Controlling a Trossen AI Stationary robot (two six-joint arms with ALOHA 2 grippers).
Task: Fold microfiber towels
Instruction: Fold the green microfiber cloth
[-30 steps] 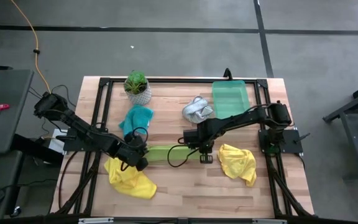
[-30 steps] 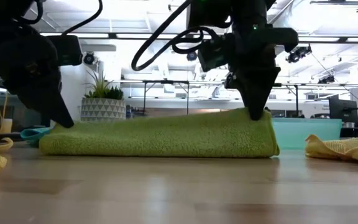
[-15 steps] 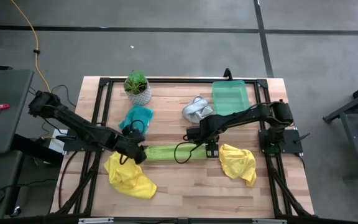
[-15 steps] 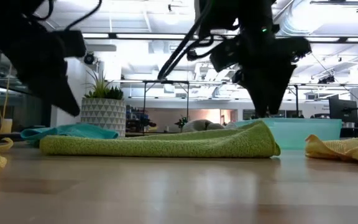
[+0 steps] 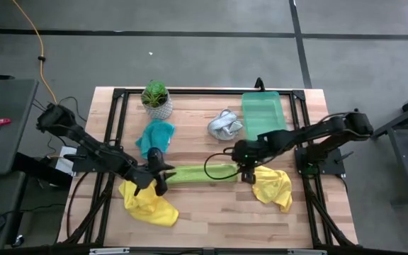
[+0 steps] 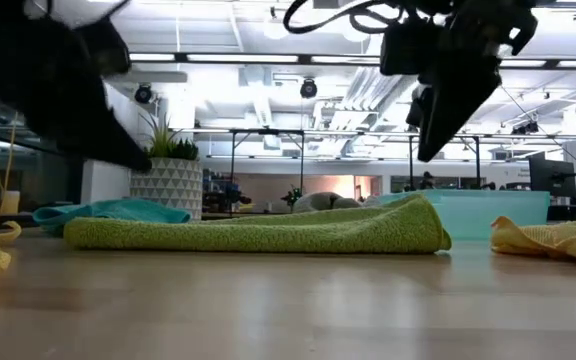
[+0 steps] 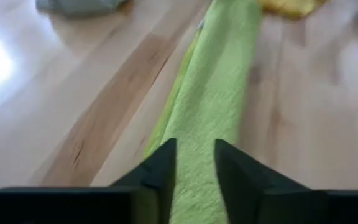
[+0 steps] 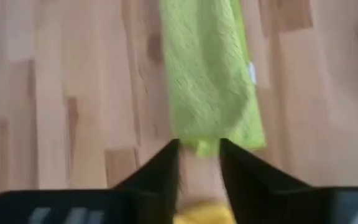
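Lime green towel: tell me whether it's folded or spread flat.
Folded. The lime green towel lies as a narrow doubled strip on the table, its rounded fold edge showing in the low view; neither end effector holds it.

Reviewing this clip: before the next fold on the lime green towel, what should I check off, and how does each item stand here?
1. Lime green microfiber towel lies flat as a long strip on the wooden table: ok.
2. Left hand open above the strip's end, holding nothing: ok.
3. Right hand open, lifted off the other end: ok.
4. Crumpled yellow towel apart from the strip: cannot tell, very close.
5. Strip's edges aligned: cannot tell.
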